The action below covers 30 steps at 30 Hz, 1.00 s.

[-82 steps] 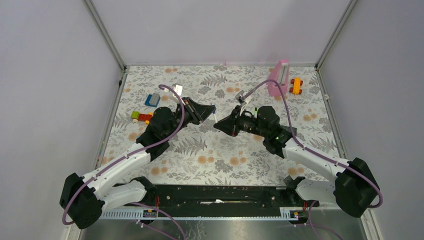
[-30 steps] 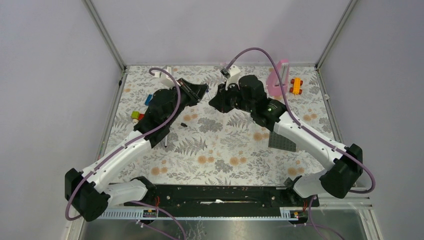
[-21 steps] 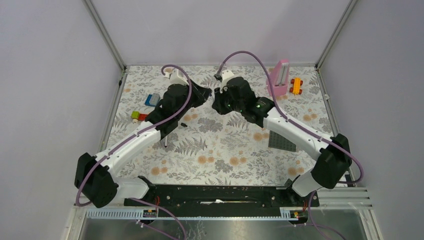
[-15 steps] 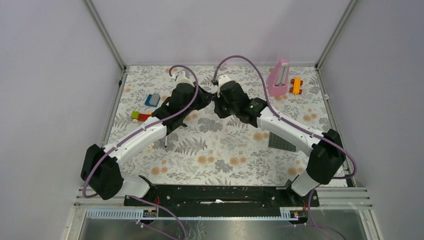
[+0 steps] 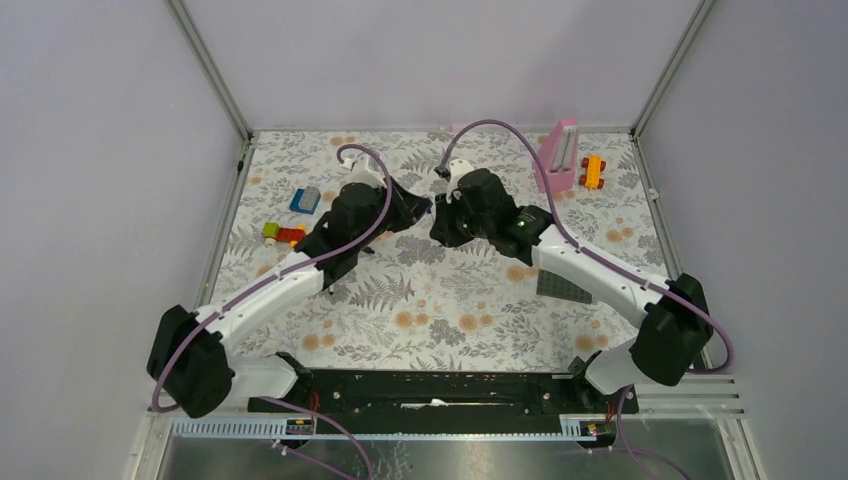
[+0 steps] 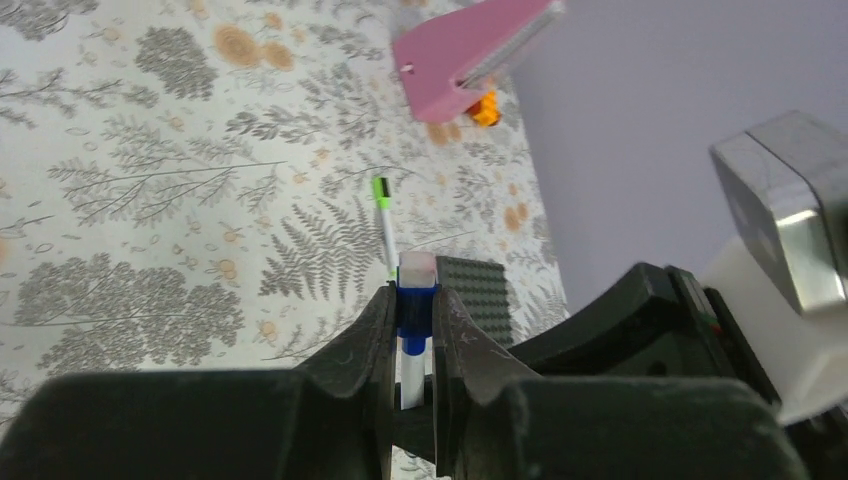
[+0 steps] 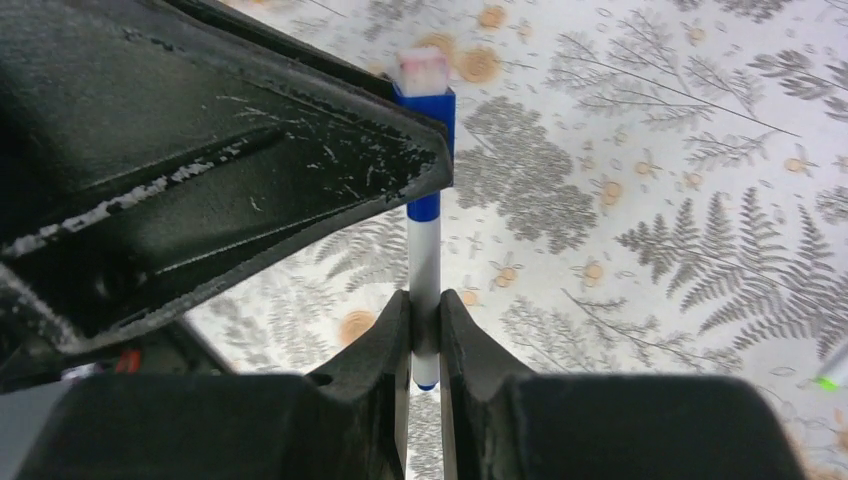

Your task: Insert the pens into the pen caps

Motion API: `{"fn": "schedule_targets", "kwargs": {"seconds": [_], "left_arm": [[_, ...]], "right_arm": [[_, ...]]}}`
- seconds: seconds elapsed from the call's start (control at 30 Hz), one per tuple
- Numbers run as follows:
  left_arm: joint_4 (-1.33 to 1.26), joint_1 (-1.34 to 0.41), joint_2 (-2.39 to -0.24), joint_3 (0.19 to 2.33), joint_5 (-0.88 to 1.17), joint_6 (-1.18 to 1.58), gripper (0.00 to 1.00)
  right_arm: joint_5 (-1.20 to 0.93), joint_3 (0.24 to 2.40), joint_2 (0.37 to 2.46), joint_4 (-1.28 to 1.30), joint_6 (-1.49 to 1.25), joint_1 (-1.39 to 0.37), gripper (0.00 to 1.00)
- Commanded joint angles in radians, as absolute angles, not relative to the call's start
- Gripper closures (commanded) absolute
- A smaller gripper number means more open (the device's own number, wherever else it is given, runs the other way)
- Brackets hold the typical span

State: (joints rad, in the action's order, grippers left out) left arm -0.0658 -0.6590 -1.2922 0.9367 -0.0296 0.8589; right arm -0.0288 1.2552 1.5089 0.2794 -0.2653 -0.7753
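Mid-frame in the top view, 2 claws meet tip to tip above the fern-print worktop [image 5: 450, 320]. The left claw [image 6: 414, 300] is clenched on the blue cap [image 7: 440, 110]. The right claw [image 7: 425, 300] is clamped round the white barrel of 1 pen [image 7: 425, 265], which runs straight into that cap (how deep, I cannot tell). The left claw's black finger fills the upper left of the right wrist view, covering part of the cap. In the left wrist view a green-tipped pen [image 6: 385, 225] lies just beside a dark studded plate [image 6: 487, 295]. A pink slab [image 6: 465, 45] and orange toy [image 6: 485, 108] sit at the top. In the top view, a blue-grey block [image 5: 305, 200] and green-and-red brick [image 5: 283, 234] sit at left.
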Motion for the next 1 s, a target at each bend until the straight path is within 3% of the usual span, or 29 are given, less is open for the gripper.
{"fn": "schedule_targets", "kwargs": {"seconds": [0.0,0.23,0.57,0.87,0.97], "left_arm": [[-0.056,-0.738,-1.197,0.842,0.278,0.835,1.0],[-0.156,-0.738,-1.116,0.757,0.404,0.825,1.0],[-0.234,-0.738,-1.012,0.733,0.564,0.772,1.0],[-0.258,-0.738,-0.947,0.707,0.689,0.71,1.0],[-0.257,-0.738,-0.94,0.702,0.688,0.711,1.0]], "right_arm": [[-0.161,1.263,1.376,-0.197,-0.343,-0.706,1.0],[-0.413,1.196,1.286,-0.352,-0.421,-0.641,1.0],[-0.919,1.052,1.204,-0.843,-0.777,-0.479,1.0],[-1.111,1.067,1.315,-1.363,-1.191,-0.478,1.0],[-1.117,1.08,1.331,-1.404,-1.225,-0.479,1.0]]}}
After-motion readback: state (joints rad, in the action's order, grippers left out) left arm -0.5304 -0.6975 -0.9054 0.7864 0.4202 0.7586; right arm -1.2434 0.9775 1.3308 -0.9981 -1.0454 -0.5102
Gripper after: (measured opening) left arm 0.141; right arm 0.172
